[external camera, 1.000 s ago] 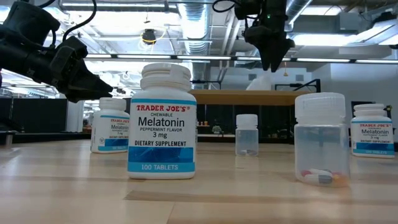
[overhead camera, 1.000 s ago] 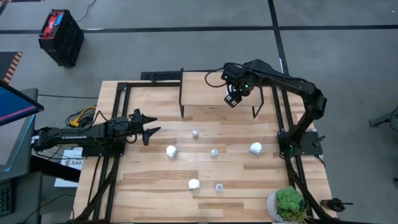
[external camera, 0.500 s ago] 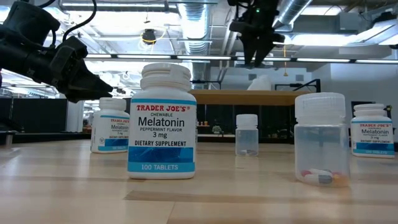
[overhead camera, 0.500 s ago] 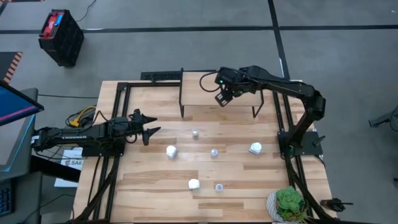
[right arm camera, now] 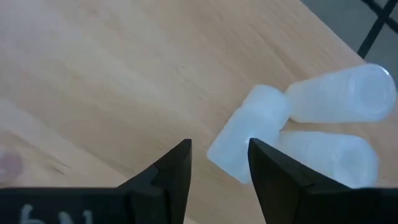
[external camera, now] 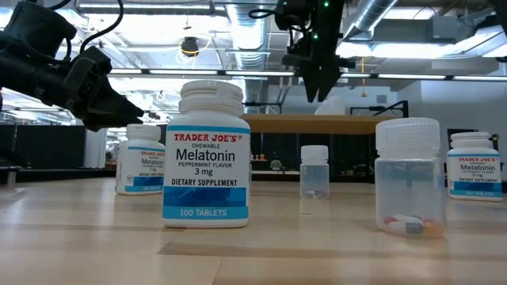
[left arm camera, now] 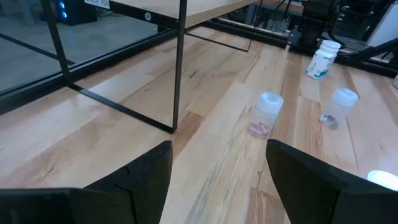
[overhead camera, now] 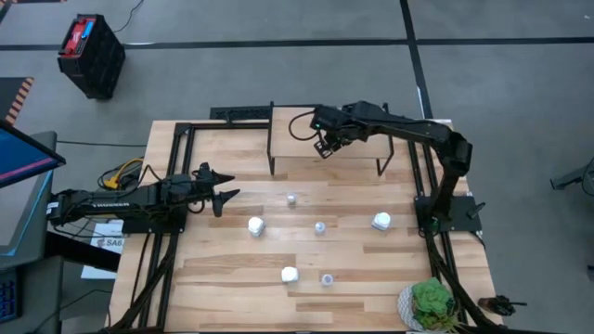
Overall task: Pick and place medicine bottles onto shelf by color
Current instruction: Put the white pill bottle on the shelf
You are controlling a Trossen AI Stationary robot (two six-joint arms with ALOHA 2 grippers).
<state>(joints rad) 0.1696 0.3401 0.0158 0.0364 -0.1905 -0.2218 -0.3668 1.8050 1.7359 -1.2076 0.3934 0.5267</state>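
The shelf (overhead camera: 288, 139) stands at the table's far middle on thin black legs. My right gripper (overhead camera: 322, 148) hovers above its board, pointing down, open by a narrow gap with nothing between its fingers. In its wrist view (right arm camera: 219, 149), three translucent bottles (right arm camera: 255, 134) lie on their sides on the board, just beyond the fingertips. On the table stand three white bottles (overhead camera: 255, 224) (overhead camera: 381, 221) (overhead camera: 289, 274) and three small translucent ones (overhead camera: 291, 199) (overhead camera: 319, 226) (overhead camera: 327, 278). My left gripper (overhead camera: 223, 195) waits open at the table's left side.
A green potted plant (overhead camera: 432, 304) sits at the near right corner. Black frame rails (overhead camera: 176, 158) run along both sides of the table. The shelf's legs (left arm camera: 180, 62) stand off to the left in my left gripper's wrist view. Bare wood lies between the scattered bottles.
My right gripper has moved toward the table's left edge above the shelf board, sinking a little and turning about its wrist. The bottles on the table have stayed put.
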